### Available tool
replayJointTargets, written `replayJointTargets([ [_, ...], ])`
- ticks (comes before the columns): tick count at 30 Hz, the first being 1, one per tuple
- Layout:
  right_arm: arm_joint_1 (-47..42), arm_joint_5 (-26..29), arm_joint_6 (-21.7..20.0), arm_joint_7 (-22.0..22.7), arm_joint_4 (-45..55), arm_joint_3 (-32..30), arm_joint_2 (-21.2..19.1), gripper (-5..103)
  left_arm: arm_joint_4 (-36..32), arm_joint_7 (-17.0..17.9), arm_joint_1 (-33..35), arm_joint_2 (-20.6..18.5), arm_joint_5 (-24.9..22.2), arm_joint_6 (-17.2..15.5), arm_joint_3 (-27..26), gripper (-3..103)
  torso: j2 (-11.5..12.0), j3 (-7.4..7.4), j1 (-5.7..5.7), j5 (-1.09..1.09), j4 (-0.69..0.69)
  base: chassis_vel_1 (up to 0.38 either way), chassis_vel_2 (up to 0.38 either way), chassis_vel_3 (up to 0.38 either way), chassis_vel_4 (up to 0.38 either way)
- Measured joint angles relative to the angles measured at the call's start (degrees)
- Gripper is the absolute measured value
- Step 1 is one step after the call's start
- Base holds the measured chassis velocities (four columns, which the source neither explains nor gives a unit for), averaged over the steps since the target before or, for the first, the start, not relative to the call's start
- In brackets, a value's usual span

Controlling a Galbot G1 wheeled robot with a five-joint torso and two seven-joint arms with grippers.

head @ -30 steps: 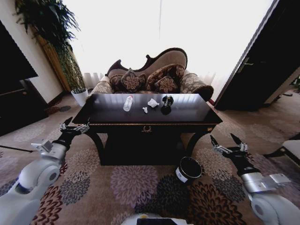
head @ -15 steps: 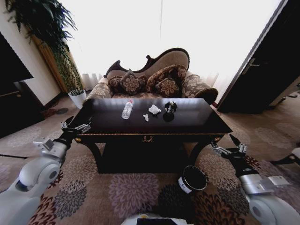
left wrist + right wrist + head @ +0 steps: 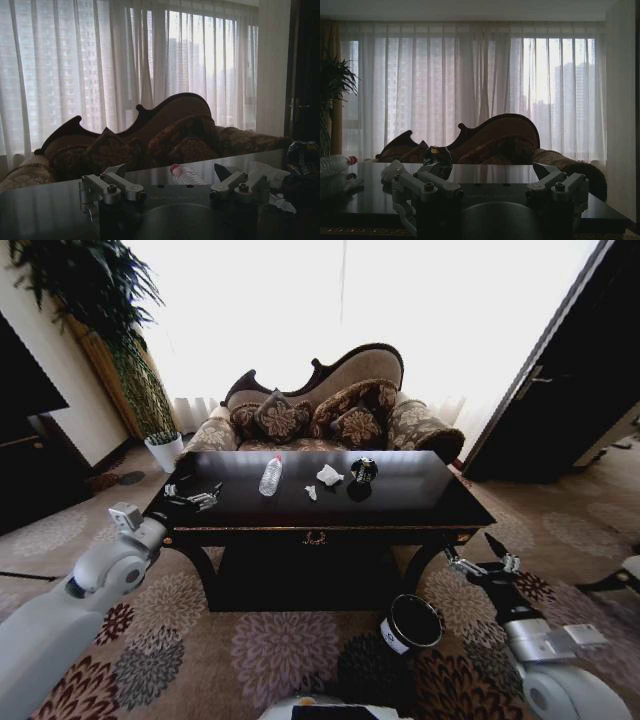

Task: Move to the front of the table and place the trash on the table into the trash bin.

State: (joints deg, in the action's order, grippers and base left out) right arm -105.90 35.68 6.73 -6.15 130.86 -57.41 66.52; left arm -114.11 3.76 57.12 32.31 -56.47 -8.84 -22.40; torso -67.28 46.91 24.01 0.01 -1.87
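The dark glossy table (image 3: 420, 495) stands straight ahead. On its top lie a clear plastic bottle (image 3: 271, 476), a crumpled white paper wad (image 3: 328, 475), a small white scrap (image 3: 311, 492) and a dark shiny roundish object (image 3: 363, 470). My left gripper (image 3: 190, 496) hovers open over the table's left end, short of the bottle (image 3: 187, 175); the wad (image 3: 267, 172) and dark object (image 3: 302, 157) lie farther along. My right gripper (image 3: 480, 558) is open, low beside the table's right front leg. The black trash bin (image 3: 412, 623) stands on the carpet below the table's front right.
An ornate sofa (image 3: 330, 405) with cushions sits behind the table. A white plant pot (image 3: 168, 448) and tall plant (image 3: 90, 290) stand at the back left, with dark furniture (image 3: 30, 440) beside them. A dark door (image 3: 570, 390) is at the right. Patterned carpet (image 3: 280, 640) surrounds the table.
The camera came closer to the table, then held still. My left arm lifted and reached forward from beside the table's left corner to above its top. The right gripper barely shifted.
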Motion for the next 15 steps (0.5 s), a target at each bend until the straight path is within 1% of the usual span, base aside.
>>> replayJointTargets([
  [2,-0.01,0.03,-0.05,0.04,0.05,-0.18,0.24,100,2.22,0.39,-4.9,0.75,-0.02,-0.2,5.51,99,0.0,0.0,0.0,0.0,0.01,0.0,0.0,0.0,0.0],
  [3,-0.01,0.03,-0.05,0.04,0.05,-0.18,0.24,100,2.22,0.39,-4.9,0.75,-0.02,-0.2,5.51,99,0.0,0.0,0.0,0.0,0.01,0.0,0.0,0.0,0.0],
  [4,-0.01,0.04,-0.05,0.04,0.05,-0.24,0.31,100,2.86,0.55,-6.11,1.06,-0.02,-0.24,6.95,99,0.0,0.0,0.0,0.0,0.01,0.0,0.0,0.0,0.0],
  [5,-0.02,0.04,-0.05,0.04,-0.12,-0.4,0.52,100,4.53,0.77,-8.93,1.99,0.12,-0.33,10.19,99,0.0,-0.01,-0.01,-0.01,0.0,0.0,0.0,0.0,0.0],
  [6,-0.07,0.02,-0.05,0.04,-0.36,-0.5,0.73,100,5.46,0.81,-10.26,2.57,0.45,-0.37,11.73,99,0.0,-0.01,-0.02,-0.01,0.0,0.0,0.0,0.0,0.0],
  [7,-0.07,0.02,-0.05,0.04,-0.36,-0.5,0.73,100,5.46,0.81,-10.26,2.57,0.45,-0.37,11.73,99,0.0,-0.01,-0.02,-0.01,0.0,0.0,0.0,0.0,0.0],
  [11,-0.32,-0.35,0.16,-0.17,-1.37,-0.55,1.5,100,9.65,0.49,-14.58,4.71,3.65,-0.3,16.56,99,0.0,-0.01,-0.01,0.0,0.01,0.0,0.0,0.0,0.0],
  [13,-0.33,-0.46,0.22,-0.21,-1.54,-0.46,1.64,100,10.62,0.49,-15.46,5.15,4.22,-0.25,17.52,99,0.0,0.0,-0.01,0.0,0.01,0.0,0.0,0.0,0.0],
  [14,-0.33,-0.69,0.34,-0.31,-1.81,-0.26,1.89,100,12.94,0.45,-17.57,6.31,5.33,-0.01,19.67,99,0.0,0.0,-0.01,-0.01,0.01,0.0,0.0,0.0,0.0],
  [15,-0.33,-0.69,0.34,-0.31,-1.81,-0.26,1.89,100,12.94,0.45,-17.57,6.31,5.33,-0.01,19.67,99,0.0,0.0,-0.01,-0.01,0.01,0.0,0.0,0.0,0.0],
])
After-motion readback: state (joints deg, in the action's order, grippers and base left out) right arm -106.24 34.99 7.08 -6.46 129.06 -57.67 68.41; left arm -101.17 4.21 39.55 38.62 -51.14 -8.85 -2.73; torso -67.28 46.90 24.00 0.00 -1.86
